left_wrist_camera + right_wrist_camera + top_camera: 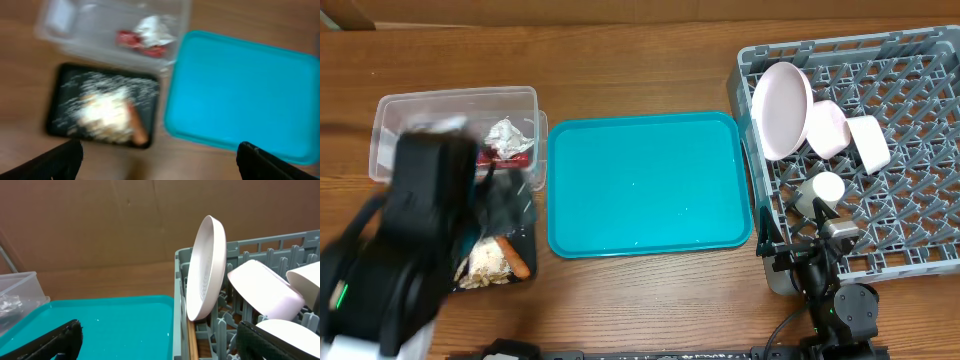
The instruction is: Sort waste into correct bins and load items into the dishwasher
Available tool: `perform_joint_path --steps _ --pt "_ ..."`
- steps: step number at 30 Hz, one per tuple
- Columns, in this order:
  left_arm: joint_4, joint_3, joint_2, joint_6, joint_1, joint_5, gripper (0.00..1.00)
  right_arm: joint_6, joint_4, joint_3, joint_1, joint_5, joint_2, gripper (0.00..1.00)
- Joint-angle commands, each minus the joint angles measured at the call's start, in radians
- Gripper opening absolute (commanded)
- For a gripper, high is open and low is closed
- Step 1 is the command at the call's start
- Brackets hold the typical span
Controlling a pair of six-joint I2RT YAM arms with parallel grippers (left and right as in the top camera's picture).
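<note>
The wooden tabletop [640, 300] lies under both arms. The left jaws gape wide and empty, just short of the black tray [55, 115] with peanut shells [105, 112] and an orange-brown stick [137, 127]. Beyond it, the clear tub [100, 25] holds the red wrapper [132, 41] and paper ball [155, 27]. The right jaws, equally wide and empty, face the grey rack [260, 247], where the plate [205, 270] stands upright.

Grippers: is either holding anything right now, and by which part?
Nothing is held. The left gripper stands open and empty near the black tray; the right gripper stands open and empty beside the grey dish rack.
</note>
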Motion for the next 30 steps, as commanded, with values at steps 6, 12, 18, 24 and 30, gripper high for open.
perform_joint_path --steps 6,12,18,24,30 --pt "-0.022 0.004 -0.136 0.002 0.005 -0.132 1.00 -0.004 0.006 -0.010 -0.003 -0.005 -0.008 1.00" --pt "-0.029 0.004 -0.137 0.002 0.005 -0.126 1.00 -0.004 0.006 -0.010 -0.003 -0.005 -0.008 1.00" --pt "-0.056 -0.005 -0.144 0.002 0.005 -0.127 1.00 -0.004 0.006 -0.010 -0.003 -0.005 -0.008 1.00" --pt "0.314 -0.275 -0.301 0.143 0.031 -0.120 1.00 -0.004 0.006 -0.010 -0.003 -0.005 -0.008 1.00" --pt "0.797 -0.743 -0.521 0.208 0.050 -0.061 1.00 -0.004 0.006 -0.010 -0.003 -0.005 -0.008 1.00"
